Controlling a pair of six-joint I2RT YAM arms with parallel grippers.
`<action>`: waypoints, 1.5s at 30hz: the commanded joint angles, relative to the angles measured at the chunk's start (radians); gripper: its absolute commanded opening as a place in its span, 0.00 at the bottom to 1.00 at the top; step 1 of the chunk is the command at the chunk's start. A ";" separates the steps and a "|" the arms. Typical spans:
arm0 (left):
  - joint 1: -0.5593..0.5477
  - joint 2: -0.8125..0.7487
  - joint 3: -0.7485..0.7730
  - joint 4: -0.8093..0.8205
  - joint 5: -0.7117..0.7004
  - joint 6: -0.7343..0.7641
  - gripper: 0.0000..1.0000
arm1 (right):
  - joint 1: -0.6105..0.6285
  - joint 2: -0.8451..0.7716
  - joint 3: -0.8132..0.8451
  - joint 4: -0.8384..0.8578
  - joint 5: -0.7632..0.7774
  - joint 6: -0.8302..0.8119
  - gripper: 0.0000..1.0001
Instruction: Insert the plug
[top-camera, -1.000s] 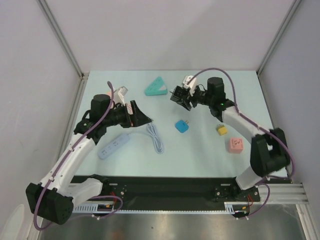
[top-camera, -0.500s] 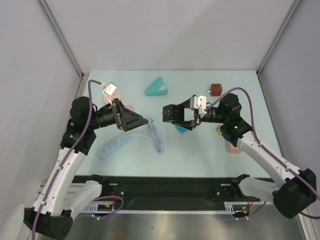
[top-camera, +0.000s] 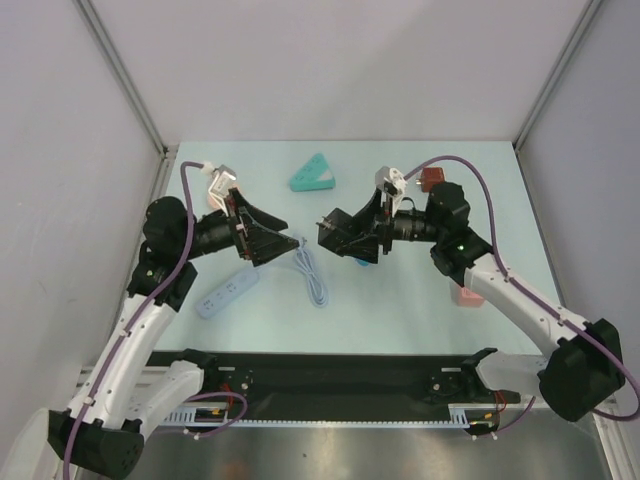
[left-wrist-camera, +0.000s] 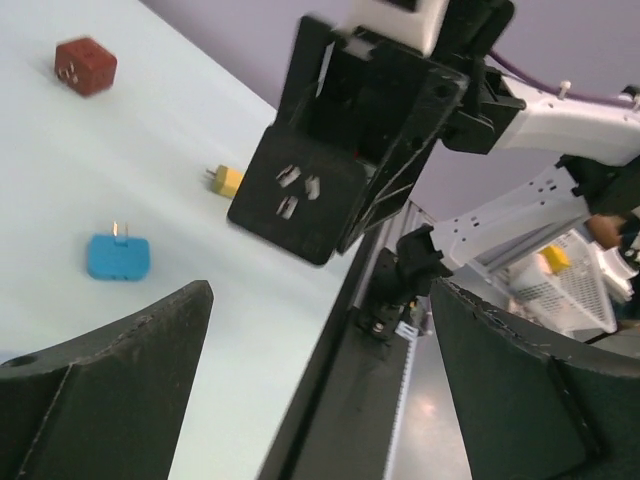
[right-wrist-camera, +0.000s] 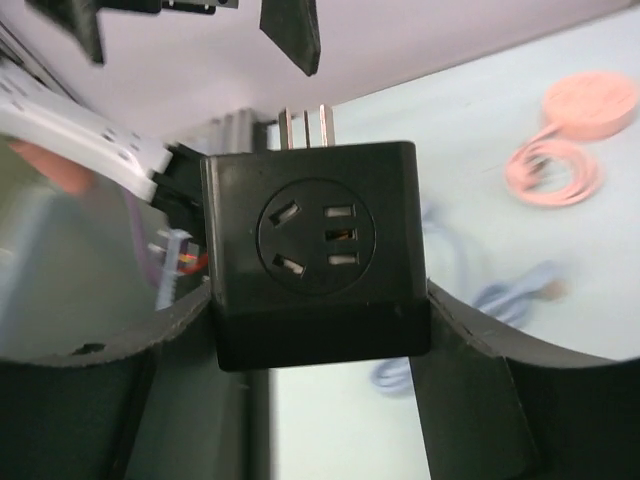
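Note:
My right gripper (top-camera: 332, 230) is shut on a black cube plug (top-camera: 342, 238) and holds it above the middle of the table. In the right wrist view the plug (right-wrist-camera: 315, 250) sits between the fingers with its socket face to the camera and its three prongs pointing away. My left gripper (top-camera: 296, 243) is open and empty, raised and facing the plug from the left with a small gap. The left wrist view shows the plug's pronged face (left-wrist-camera: 310, 195) beyond the open jaws (left-wrist-camera: 320, 300). A pale lavender power strip (top-camera: 228, 292) lies on the table under the left arm.
A blue plug (left-wrist-camera: 117, 257), a yellow plug (left-wrist-camera: 228, 181) and a red-brown plug (top-camera: 432, 178) lie on the table. A pink plug (top-camera: 466, 295) lies under the right arm. A teal triangular socket (top-camera: 312, 174) is at the back. The strip's cable (top-camera: 312, 275) and a pink coiled cable (right-wrist-camera: 575, 130) lie on the left.
My right gripper has carried the black plug from the back middle to the centre and turned it towards the left gripper. My left arm has drawn back and raised its open gripper.

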 joint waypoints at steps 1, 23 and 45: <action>-0.028 0.013 -0.018 0.215 0.004 0.092 0.96 | 0.008 0.042 0.058 0.000 -0.077 0.302 0.00; -0.178 0.280 0.090 0.219 0.273 0.185 1.00 | 0.015 0.070 0.038 0.083 -0.235 0.450 0.00; -0.247 0.372 -0.017 0.524 0.230 -0.242 0.00 | 0.043 0.089 0.092 -0.130 -0.082 0.275 0.53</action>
